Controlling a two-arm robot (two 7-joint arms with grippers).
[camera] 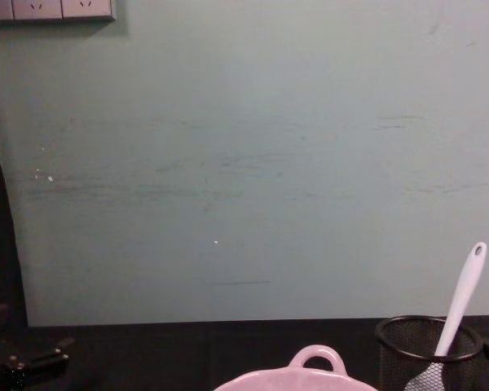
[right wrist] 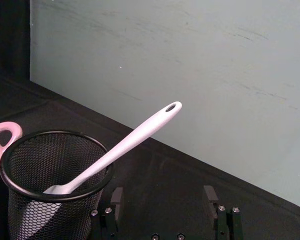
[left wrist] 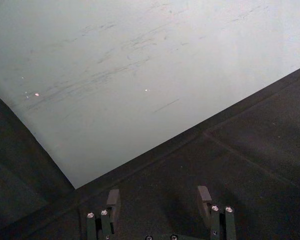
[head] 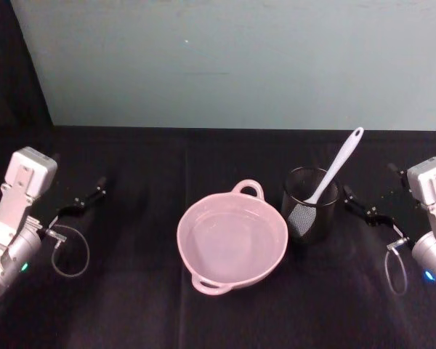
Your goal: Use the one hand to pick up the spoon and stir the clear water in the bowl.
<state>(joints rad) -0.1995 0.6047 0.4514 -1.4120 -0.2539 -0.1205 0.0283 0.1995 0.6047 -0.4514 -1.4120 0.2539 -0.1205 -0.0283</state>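
While open wide and empty at 3 o'clock on the bench (head: 131,305), guide right gripper (head: 361,206) to spoon (head: 338,163) handle, leaning toward 1 o'clock from mesh cup (head: 312,225) at bowl's (head: 187,222) 3 o'clock; pinch mid-handle, lift clear of rim. Leave left gripper (head: 87,198), open and empty, idle at 9 o'clock.

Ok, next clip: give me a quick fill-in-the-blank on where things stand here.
The spoon stands in the mesh cup, on the bowl's ____ side.
The left gripper and right gripper are both ____.
The gripper nearer the spoon is the ____ one.
Missing: right, open, right.
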